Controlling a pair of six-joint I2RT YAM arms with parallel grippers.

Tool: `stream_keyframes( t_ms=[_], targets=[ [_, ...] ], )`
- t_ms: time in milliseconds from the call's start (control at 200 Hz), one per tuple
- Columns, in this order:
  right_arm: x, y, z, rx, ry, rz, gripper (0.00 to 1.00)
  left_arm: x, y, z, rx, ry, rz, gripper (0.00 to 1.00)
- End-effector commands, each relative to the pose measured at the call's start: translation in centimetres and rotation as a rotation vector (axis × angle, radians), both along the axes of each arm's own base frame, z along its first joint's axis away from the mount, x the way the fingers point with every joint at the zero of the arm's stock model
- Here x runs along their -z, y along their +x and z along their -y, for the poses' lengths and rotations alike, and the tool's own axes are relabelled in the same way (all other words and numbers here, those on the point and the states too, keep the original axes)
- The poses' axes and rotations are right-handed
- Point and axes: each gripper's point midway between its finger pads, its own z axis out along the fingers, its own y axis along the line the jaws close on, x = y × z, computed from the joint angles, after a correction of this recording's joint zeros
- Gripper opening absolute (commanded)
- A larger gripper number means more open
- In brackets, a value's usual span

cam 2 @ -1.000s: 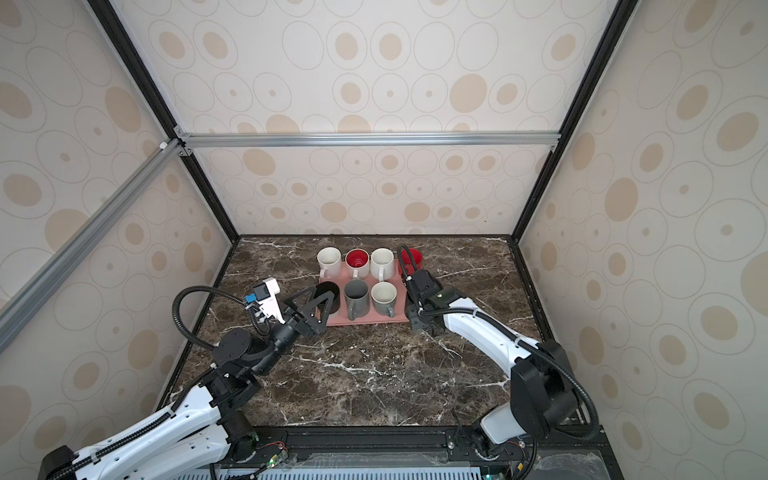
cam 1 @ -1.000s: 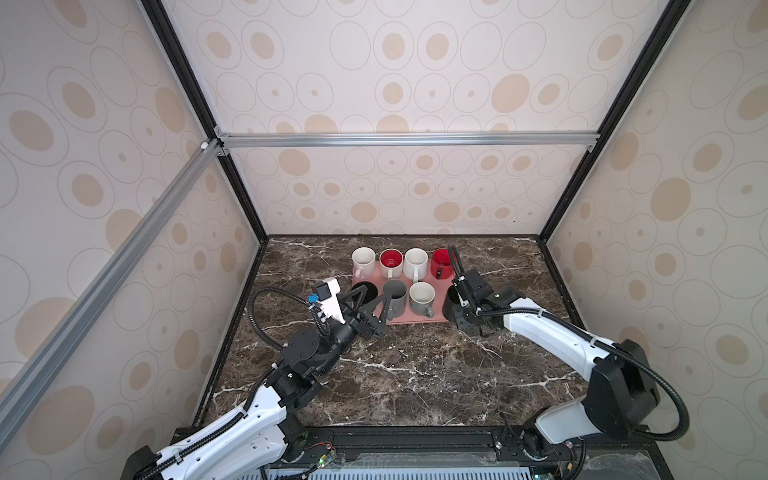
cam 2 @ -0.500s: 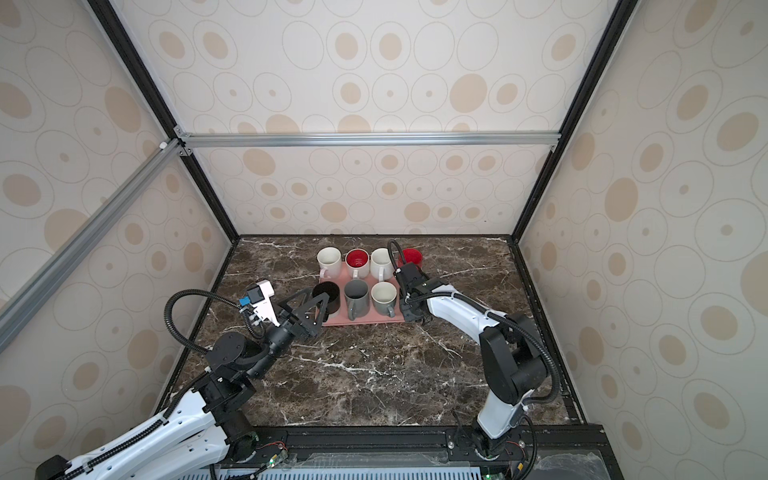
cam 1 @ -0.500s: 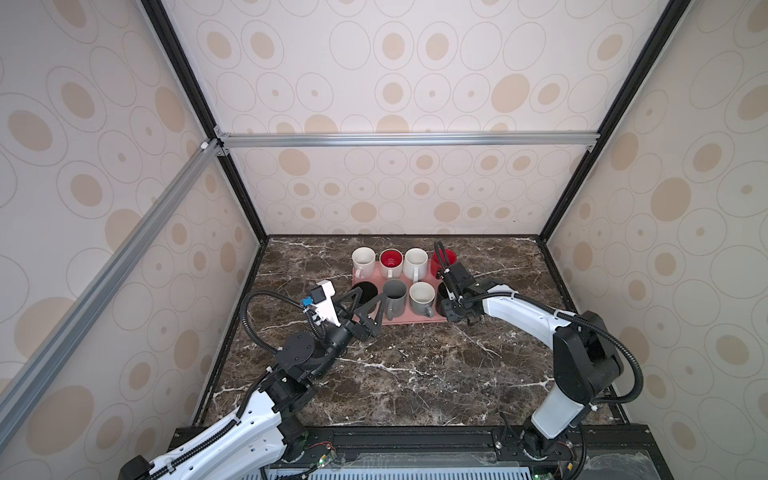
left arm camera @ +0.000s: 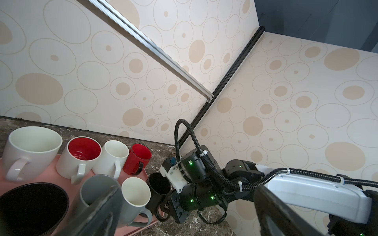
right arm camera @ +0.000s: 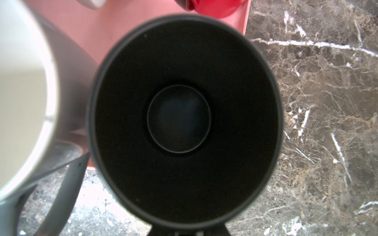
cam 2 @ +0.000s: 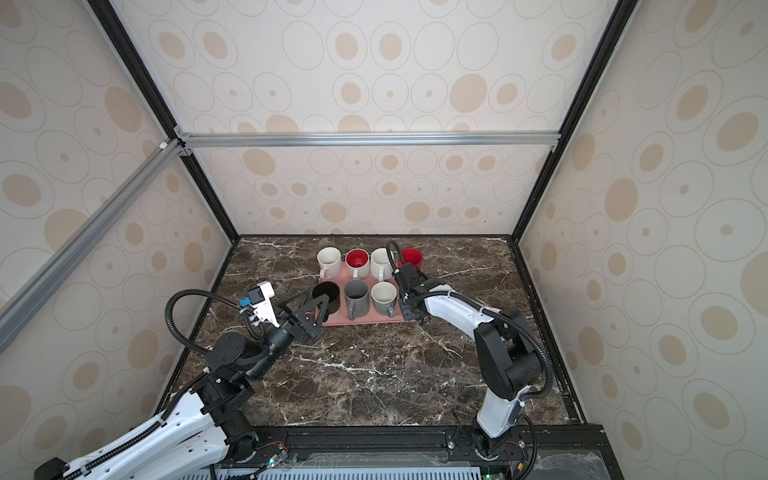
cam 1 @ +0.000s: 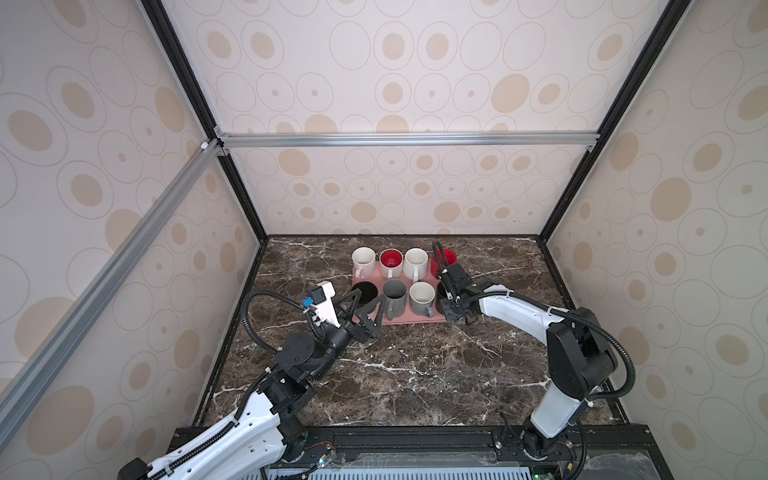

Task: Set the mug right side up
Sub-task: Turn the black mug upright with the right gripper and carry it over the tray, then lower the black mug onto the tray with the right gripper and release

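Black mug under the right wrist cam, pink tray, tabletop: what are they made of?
Black mug: likely ceramic with a matte black glaze; thick rounded rim, dull interior without sharp highlights.
Pink tray: probably plastic, smooth satin finish; uniform colour, thin edge.
Tabletop: brown marble look with white veins; real stone or printed laminate, cannot tell.

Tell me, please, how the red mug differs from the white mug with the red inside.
Outside, the red mug is red and the white mug is white. The red mug has a black handle; the white mug has a white one. In both top views the red mug ends the back row on the right; the white mug is second from the left. Both stand upright on the tray, red inside.
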Motion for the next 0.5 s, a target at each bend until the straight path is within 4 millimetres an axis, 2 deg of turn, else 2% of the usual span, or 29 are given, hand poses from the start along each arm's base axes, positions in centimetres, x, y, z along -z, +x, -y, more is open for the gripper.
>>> stream_keyframes(
  t_ms=[0, 245, 375, 495],
  targets=[
    [-0.7, 1.0, 0.1, 0.027, 0.011, 0.051, 0.32, -0.7, 0.1, -0.3, -0.016, -0.002, 0.017, 0.99],
    [-3.4, 0.4, 0.0, 0.042, 0.079, 0.112, 0.61, -0.5, 0.2, -0.3, -0.018, 0.008, 0.009, 0.99],
    [-6.2, -0.4, 0.1, 0.054, 0.156, 0.180, 0.69, -0.4, 0.6, -0.3, -0.035, 0.028, 0.001, 0.99],
    [-8.9, -1.4, 0.4, 0.062, 0.237, 0.252, 0.73, 0.2, 1.7, -0.6, -0.096, 0.089, -0.032, 0.99]
  ],
)
